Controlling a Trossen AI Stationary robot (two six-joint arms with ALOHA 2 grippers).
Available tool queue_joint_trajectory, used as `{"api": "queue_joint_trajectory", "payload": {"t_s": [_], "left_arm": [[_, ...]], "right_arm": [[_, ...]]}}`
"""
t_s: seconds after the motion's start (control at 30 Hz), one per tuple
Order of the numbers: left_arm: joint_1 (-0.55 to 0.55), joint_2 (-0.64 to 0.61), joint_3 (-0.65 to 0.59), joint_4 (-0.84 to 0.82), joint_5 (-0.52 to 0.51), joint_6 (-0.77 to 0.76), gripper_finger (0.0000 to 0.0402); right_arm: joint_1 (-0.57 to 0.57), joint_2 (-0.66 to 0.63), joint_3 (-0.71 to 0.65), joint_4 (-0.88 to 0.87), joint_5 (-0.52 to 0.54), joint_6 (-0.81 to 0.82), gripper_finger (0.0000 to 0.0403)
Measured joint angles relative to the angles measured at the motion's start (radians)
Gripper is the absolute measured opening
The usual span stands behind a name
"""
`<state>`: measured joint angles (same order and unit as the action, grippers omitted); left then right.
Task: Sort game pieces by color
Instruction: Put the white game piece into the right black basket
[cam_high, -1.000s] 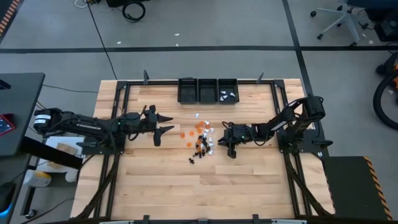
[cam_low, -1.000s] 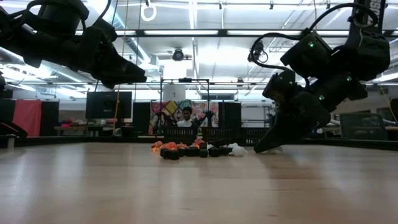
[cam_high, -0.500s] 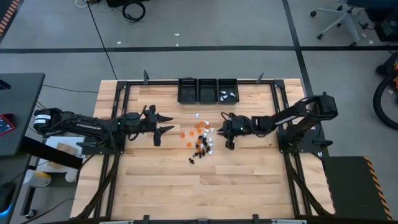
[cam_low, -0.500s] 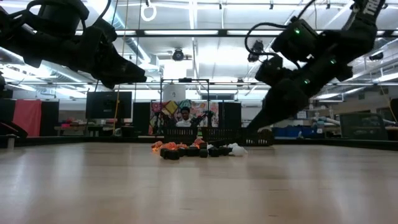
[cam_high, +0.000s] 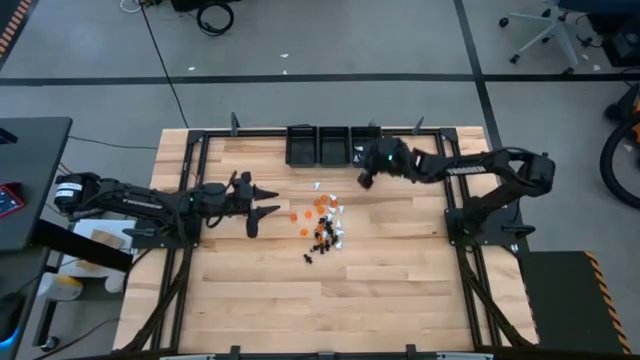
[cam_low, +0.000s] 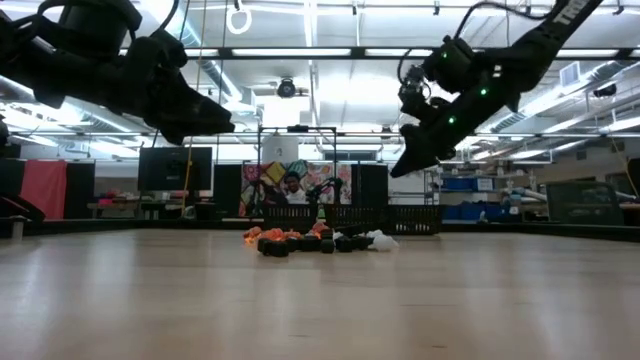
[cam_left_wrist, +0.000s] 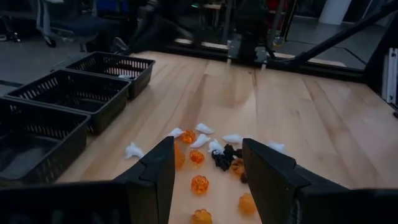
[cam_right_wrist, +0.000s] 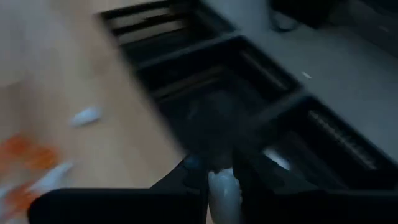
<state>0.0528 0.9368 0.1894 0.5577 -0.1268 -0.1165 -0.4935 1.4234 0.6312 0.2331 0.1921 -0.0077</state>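
The game pieces, tiny orange, black and white bits, lie in a loose pile mid-table, also in the low view and the left wrist view. Three black bins stand in a row at the far edge; the right one holds white pieces. My right gripper hangs above the table just in front of that bin, shut on a white piece. My left gripper waits open, left of the pile and above the table. My right gripper pinches a white game piece between its two fingers, at their free ends. The fingers slant down toward the table's far edge. The piece is lifted clear of the table; the view is blurred, so which part of it they hold does not show.
A black metal frame runs around the wooden table. A single white piece lies between the pile and the bins. Bare wood lies toward the table's near edge.
My right gripper has risen from the right side of the pile and swung toward the table's far edge, up to the right bin, tipping from steeply down to a shallower slant. It stays shut, with the white piece between its fingers.
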Motion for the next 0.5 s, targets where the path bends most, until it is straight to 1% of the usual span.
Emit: {"api": "queue_joint_trajectory", "payload": {"t_s": [0.17,0.33,0.5], "left_arm": [[-0.012,0.000,0.000,-0.016,0.000,0.000,0.0167],[-0.012,0.000,0.000,-0.049,0.000,0.006,0.0167],[-0.012,0.000,0.000,-0.057,0.000,0.032,0.0167]], "right_arm": [[-0.112,0.078,0.001,0.084,-0.052,0.036,0.0067],[-0.160,0.150,0.010,0.137,-0.124,0.057,0.0070],[-0.188,0.148,0.010,0.122,-0.185,0.048,0.0097]]}}
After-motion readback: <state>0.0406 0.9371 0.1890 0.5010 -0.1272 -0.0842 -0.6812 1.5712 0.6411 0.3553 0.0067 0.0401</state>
